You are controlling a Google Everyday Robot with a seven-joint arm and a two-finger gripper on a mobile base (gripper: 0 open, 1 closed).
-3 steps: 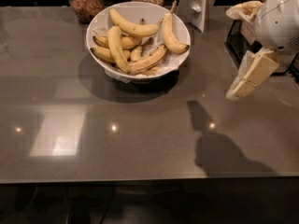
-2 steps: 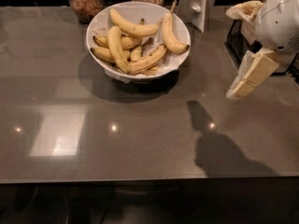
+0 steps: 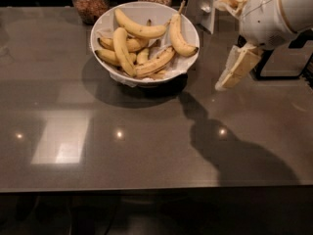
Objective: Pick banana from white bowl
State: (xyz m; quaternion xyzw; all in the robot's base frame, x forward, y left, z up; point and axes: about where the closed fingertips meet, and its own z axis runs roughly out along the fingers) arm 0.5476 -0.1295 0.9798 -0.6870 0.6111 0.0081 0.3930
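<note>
Tabletop, dark and glossy, carries everything as it did a second ago. The white arm at three o'clock has slid toward nine o'clock since then, nearer the white bowl, which has kept its twelve o'clock spot. The banana lies atop the heap at the bowl's far side, its long axis roughly nine to three o'clock and both ends curling toward twelve. The end effector slants down toward seven o'clock off the bowl's three o'clock side, not touching it. It holds nothing, and it is fully open.
</note>
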